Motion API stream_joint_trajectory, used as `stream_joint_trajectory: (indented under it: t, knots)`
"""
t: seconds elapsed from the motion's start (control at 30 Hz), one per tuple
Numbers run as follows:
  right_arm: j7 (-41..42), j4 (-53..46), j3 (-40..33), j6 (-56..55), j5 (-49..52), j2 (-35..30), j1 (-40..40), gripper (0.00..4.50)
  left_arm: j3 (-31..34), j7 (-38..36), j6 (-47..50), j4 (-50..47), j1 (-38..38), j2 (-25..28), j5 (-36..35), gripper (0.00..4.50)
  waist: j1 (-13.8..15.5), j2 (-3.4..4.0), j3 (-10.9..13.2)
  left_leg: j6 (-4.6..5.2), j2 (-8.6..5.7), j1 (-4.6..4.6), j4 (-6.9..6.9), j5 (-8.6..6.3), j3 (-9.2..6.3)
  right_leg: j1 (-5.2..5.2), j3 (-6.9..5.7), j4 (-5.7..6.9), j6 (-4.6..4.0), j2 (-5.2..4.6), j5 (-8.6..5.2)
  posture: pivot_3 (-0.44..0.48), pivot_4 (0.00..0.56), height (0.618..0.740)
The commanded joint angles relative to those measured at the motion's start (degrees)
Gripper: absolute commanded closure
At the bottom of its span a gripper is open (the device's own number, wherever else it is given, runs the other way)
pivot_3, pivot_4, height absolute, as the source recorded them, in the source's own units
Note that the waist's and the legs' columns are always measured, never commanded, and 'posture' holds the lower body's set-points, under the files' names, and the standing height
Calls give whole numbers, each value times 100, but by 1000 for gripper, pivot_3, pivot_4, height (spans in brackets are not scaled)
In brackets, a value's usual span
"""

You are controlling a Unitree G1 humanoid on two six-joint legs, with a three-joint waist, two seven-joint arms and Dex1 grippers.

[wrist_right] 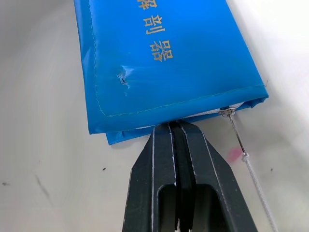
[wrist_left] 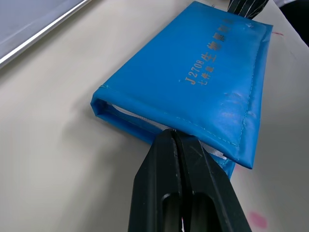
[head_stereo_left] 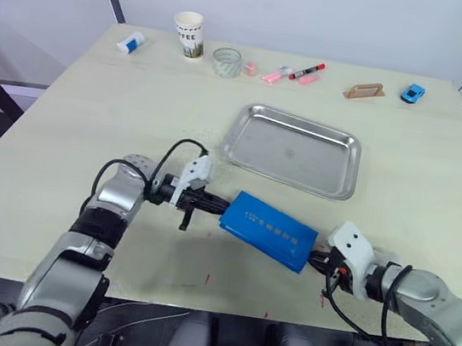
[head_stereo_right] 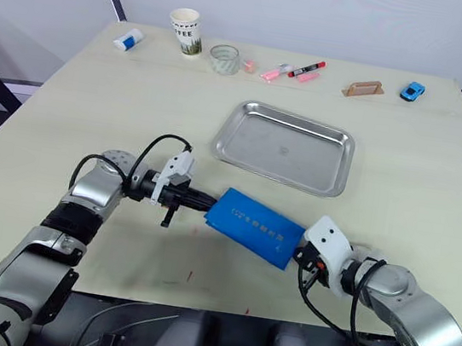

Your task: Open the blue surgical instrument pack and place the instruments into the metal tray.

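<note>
The blue surgical instrument pack (head_stereo_left: 268,229) lies closed and flat on the table, just in front of the metal tray (head_stereo_left: 294,152), which holds nothing. My left gripper (head_stereo_left: 219,206) is shut, its tips touching the pack's left end, where white lining (wrist_left: 130,113) shows in the seam. At the pack's right end my right gripper (head_stereo_left: 314,258) is also shut, tips against the edge beside a small metal ring on a white cord (wrist_right: 227,112). The instruments are hidden inside the pack.
Along the far edge stand a white-and-blue bottle (head_stereo_left: 131,42), a paper cup (head_stereo_left: 188,34), a glass (head_stereo_left: 227,61), pink and red markers (head_stereo_left: 297,73), a brown block (head_stereo_left: 364,91) and a blue toy car (head_stereo_left: 413,93).
</note>
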Motion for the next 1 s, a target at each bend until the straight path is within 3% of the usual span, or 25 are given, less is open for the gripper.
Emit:
stream_joint_trajectory:
  t: [0.03,0.5,1.0]
  knots:
    - [209,168,164,-377,-280,-65,-120,4500,-49,-12,-2,-485,168,-143,-135,4438,-1,-3,-2,0,0,0,0,0,-1,1,-2,0,0,0,0,0,150,740]
    - [1240,1005,288,-1172,-984,-587,-657,4500,111,469,407,-1674,1099,-211,-317,4438,80,2,-5,0,-24,4,9,0,-38,29,-37,-4,0,-26,0,0,150,740]
    - [1741,763,85,-1174,-1031,-917,-347,4500,-37,793,776,-2477,1661,-253,-366,4438,97,8,-6,0,-36,-3,11,1,-59,37,-48,-5,4,-37,-3,0,150,740]
